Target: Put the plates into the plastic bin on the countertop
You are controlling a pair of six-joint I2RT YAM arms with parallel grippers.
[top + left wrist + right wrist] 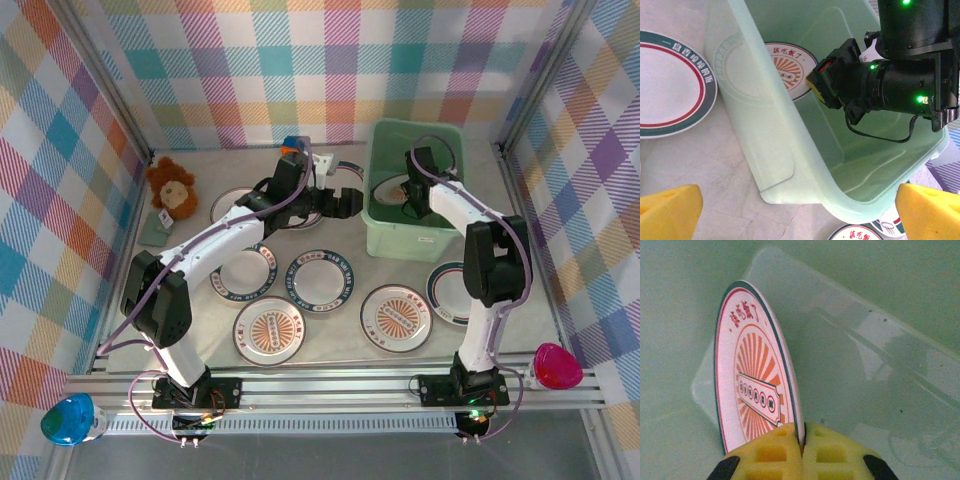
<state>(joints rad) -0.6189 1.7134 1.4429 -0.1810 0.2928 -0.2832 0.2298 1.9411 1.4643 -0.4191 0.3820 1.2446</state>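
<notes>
Clamping sunburst plate (pixel 752 385) rim inside plastic bin (pixel 400 240): right jaws.

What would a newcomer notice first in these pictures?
Most striking is the right hand, down inside the mint-green plastic bin, pinching an orange sunburst plate by its rim so it stands on edge. The left hand hangs wide open just left of the bin, above a countertop scattered with more plates. A plush lion sits at the far left.
</notes>
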